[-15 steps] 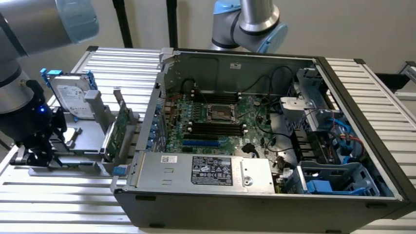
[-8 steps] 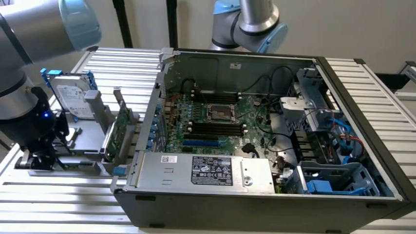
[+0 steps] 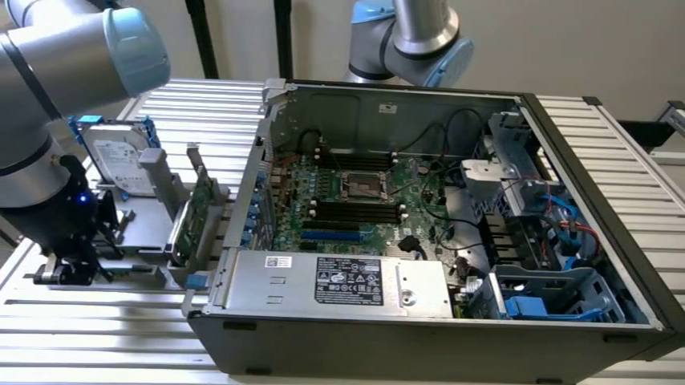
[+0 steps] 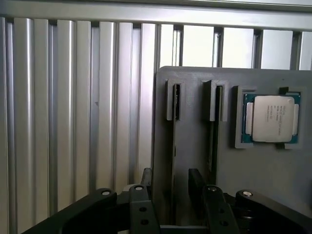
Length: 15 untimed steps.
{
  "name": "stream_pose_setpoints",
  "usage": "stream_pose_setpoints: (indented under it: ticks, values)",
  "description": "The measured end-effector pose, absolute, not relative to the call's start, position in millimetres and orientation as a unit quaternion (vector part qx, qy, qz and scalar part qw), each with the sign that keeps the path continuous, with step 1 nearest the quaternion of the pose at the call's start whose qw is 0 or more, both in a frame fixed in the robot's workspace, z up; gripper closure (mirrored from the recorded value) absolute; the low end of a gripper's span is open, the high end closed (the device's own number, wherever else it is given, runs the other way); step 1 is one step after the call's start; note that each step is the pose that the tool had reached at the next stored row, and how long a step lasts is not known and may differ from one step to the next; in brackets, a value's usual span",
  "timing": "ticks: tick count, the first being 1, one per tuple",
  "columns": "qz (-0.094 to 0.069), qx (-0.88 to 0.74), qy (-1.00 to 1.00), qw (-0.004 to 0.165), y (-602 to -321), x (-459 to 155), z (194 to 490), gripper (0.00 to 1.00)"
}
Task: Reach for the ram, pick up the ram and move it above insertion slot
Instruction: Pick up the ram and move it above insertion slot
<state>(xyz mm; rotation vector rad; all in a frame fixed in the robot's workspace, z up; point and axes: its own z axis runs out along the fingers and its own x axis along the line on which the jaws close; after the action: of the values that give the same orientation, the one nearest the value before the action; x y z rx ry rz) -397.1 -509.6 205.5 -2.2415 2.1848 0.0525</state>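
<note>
Insertion slot (image 3: 354, 211): long, narrow, black, one of several parallel.

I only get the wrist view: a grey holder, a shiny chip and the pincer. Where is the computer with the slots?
Observer: The open computer case sits to the exterior view's right of the pincer, on the same slatted table.
Operator: Where are the long black slots?
Observer: The black memory slots lie side by side on the board, right beside the silver processor socket.
Operator: What's standing near my pincer?
Observer: A hard drive stands upright by the grey holder, and a green expansion card stands between it and the case.
</note>
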Motion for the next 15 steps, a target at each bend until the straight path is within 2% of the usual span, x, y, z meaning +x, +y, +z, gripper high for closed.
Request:
stream_pose_setpoints:
  ticks: [7, 15]
  values:
    - [0.021, -0.716, 0.698, 0.010, -509.3, -397.4, 199.5, 0.58]
    - [0.024, -0.716, 0.698, 0.007, -509.3, -398.0, 197.5, 0.58]
